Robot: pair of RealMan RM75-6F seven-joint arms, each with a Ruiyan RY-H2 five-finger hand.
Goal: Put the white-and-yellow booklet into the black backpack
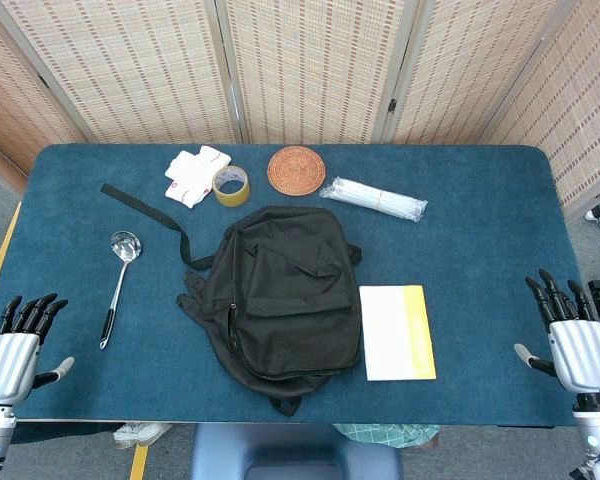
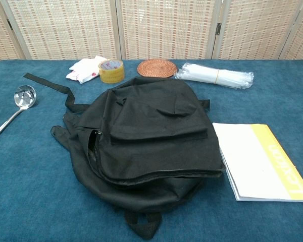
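**Booklet beside the backpack, both robot hands idle at the tabletop corners**

The black backpack (image 1: pixel 277 295) is soft, matte fabric, slumped flat in the middle of the blue, felt-like tabletop (image 1: pixel 480 230), its zip line curving along the near-left side and a long strap trailing toward the far left. Just to its right lies the white-and-yellow booklet (image 1: pixel 397 332): a thin, flat rectangle with a glossy white cover and a yellow band along its right edge bearing white lettering. In the chest view its left edge sits right against the bag's bulging side.

Along the far edge stand a roll of tan tape (image 1: pixel 231 185), a crumpled white cloth with red marks (image 1: pixel 194 175), a round woven rattan coaster (image 1: pixel 296 169) and a clear plastic packet of thin white sticks (image 1: pixel 374 198). A shiny metal ladle (image 1: pixel 119 282) with a dark handle lies to the left.

The left robot hand (image 1: pixel 15 352) rests at the near-left corner, fingers spread, holding nothing, well apart from the bag. The right robot hand (image 1: pixel 572 335) sits at the near-right corner, likewise spread and empty; the booklet lies to its left, nearer than anything else yet clear of it.
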